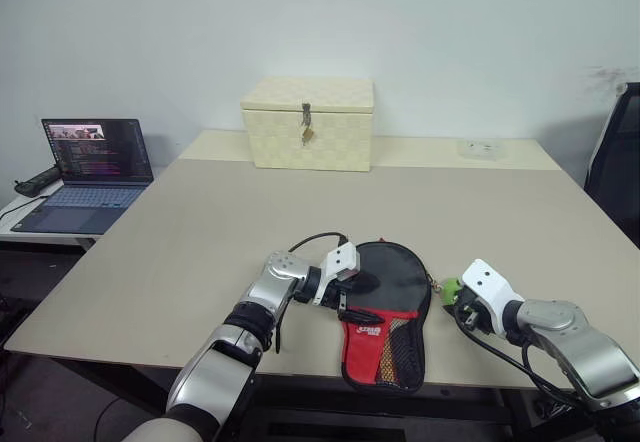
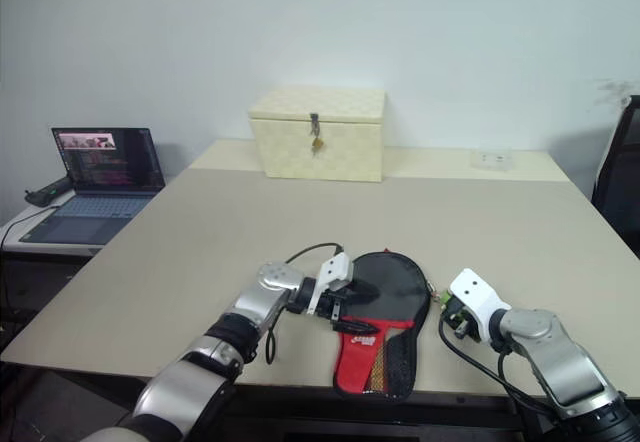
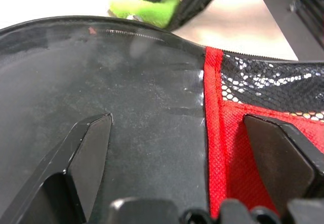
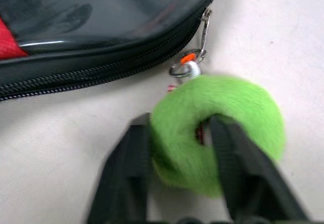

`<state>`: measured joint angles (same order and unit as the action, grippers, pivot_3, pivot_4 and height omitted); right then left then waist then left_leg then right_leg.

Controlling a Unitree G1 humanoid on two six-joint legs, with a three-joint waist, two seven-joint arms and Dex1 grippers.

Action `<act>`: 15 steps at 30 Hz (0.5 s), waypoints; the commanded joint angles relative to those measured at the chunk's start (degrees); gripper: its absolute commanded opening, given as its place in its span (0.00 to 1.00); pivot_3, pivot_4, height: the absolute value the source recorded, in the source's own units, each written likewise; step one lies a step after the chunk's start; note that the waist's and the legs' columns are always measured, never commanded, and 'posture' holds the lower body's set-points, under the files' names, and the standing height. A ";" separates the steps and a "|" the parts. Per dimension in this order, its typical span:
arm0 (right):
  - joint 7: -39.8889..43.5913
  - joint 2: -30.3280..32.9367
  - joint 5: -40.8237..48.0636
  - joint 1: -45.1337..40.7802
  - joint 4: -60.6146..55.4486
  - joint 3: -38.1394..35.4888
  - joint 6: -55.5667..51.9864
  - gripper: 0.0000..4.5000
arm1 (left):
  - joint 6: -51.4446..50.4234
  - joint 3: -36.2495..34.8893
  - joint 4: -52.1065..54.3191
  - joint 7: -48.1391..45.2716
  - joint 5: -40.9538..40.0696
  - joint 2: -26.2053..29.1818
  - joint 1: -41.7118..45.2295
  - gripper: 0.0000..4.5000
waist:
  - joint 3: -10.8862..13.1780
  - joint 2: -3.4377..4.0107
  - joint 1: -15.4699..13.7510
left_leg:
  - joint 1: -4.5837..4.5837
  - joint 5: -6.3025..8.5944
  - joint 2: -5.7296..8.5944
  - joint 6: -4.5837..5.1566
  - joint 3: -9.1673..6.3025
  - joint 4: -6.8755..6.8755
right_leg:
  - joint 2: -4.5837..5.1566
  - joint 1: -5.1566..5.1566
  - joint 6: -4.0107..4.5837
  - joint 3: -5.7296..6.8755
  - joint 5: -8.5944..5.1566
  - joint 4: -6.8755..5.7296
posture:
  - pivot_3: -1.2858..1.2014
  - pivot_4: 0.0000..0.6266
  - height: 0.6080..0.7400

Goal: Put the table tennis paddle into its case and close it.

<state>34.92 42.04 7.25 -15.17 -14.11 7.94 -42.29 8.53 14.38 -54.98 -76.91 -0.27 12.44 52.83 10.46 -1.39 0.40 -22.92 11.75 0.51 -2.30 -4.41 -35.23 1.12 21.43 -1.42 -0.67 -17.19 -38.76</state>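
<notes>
Left eye view: beige table (image 1: pixel 200 252), white wall (image 1: pixel 450 22), laptop (image 1: pixel 88 170) alongside.

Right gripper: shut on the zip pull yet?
Shut on it: the right gripper has its fingers pinching one side of the green fuzzy ring on the case zipper.

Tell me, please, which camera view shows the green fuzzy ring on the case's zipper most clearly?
The right wrist view: the green fuzzy ring is large there, hooked to the zipper pull, with the right claw closed on its near side. Both eye views show a small green blob beside the case; the left wrist view shows a green patch beyond the case.
</notes>
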 commanded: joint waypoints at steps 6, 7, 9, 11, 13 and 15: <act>-0.37 1.01 -1.10 1.45 -3.43 -1.47 -2.75 0.01 | 10.67 3.54 -10.40 3.86 7.37 1.28 2.36 1.00 | -0.03 -0.02 0.00 | 0.04 0.00 -0.01 0.00 -0.01 0.01 | 0.00 -0.04 0.00 0.01 0.00 0.00 | 0.52 0.24 1.00; -0.26 1.16 -1.08 1.64 -3.86 -1.64 -3.03 0.01 | 11.19 3.60 -11.03 3.95 7.55 1.17 2.46 1.00 | -0.03 -0.02 0.00 | 0.06 0.00 -0.01 0.00 -0.01 0.00 | 0.00 -0.07 0.00 0.02 0.00 0.01 | 0.52 0.24 1.00; -0.01 1.54 -1.01 1.91 -4.65 -2.06 -3.63 0.01 | 12.02 3.63 -12.03 4.23 7.79 0.79 2.47 1.00 | -0.05 -0.02 0.03 | 0.10 0.00 -0.01 0.00 -0.01 0.00 | 0.00 -0.10 -0.01 0.01 0.00 0.00 | 0.52 0.24 1.00; 0.55 2.30 -0.68 2.39 -6.11 -2.69 -4.62 0.01 | 12.93 4.00 -12.60 4.11 8.19 0.33 1.95 1.00 | -0.07 0.00 0.02 | 0.13 0.00 -0.02 0.00 -0.01 -0.01 | 0.00 -0.11 -0.01 0.02 0.00 -0.02 | 0.52 0.24 1.00; 1.38 3.30 -0.11 3.19 -8.25 -3.25 -5.80 0.01 | 13.32 4.21 -12.98 4.02 8.30 -0.21 1.48 1.00 | -0.09 0.01 -0.04 | 0.13 0.00 -0.02 0.00 -0.02 -0.01 | 0.00 -0.13 -0.01 0.02 0.00 -0.02 | 0.52 0.24 1.00; 1.88 3.94 0.42 3.88 -9.90 -3.77 -6.79 0.01 | 13.30 4.19 -13.30 4.10 8.25 -0.58 1.33 1.00 | -0.11 0.00 -0.10 | 0.12 0.00 -0.01 0.00 -0.02 -0.02 | 0.00 -0.13 -0.01 0.02 0.00 -0.01 | 0.52 0.24 1.00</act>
<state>36.23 45.10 6.81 -11.45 -20.97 6.17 -48.38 22.16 15.69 -65.01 -73.55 3.36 12.21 56.64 10.35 -1.39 0.31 -22.80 11.75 0.50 -2.30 -4.43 -35.26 1.12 21.29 -1.43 -0.64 -17.19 -38.77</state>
